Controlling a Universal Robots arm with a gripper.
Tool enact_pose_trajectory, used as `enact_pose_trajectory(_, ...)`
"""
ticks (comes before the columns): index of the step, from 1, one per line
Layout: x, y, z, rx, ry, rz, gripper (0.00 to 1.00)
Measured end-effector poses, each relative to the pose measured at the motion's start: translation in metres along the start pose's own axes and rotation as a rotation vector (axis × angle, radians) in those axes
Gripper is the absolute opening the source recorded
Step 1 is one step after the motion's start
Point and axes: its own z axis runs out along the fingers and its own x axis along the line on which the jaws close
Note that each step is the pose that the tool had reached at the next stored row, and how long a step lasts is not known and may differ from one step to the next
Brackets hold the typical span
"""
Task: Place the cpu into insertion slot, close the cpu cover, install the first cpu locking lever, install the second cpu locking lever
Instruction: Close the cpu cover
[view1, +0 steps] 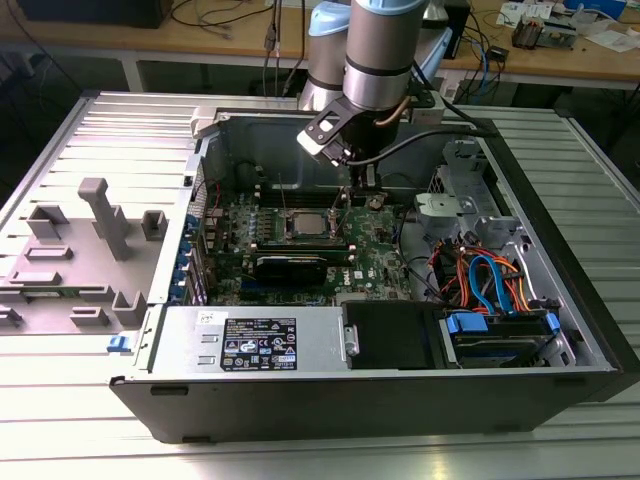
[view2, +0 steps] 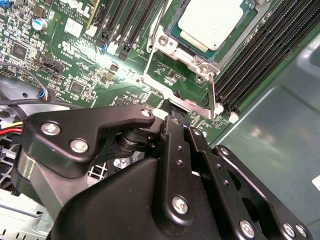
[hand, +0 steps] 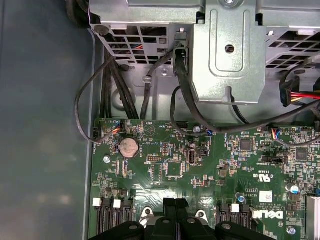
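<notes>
Now | 1 cpu (view2: 212, 20) seated, upper right, beside 1 open cpu cover (view2: 172, 50) | 1 gripper (view2: 181, 124) mid-frame at cover's edge, fingertips pressed together, grasp unclear

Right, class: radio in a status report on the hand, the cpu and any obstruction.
Hand shut, low at the cpu cover's edge. Cpu seated, cover open beside it. No obstruction seen.
</notes>
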Motion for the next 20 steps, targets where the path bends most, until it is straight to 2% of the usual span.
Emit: enact_pose_trajectory(20, 0.0002, -0.0055, -0.0001, 0.0, 0.0, 0.0, 0.11)
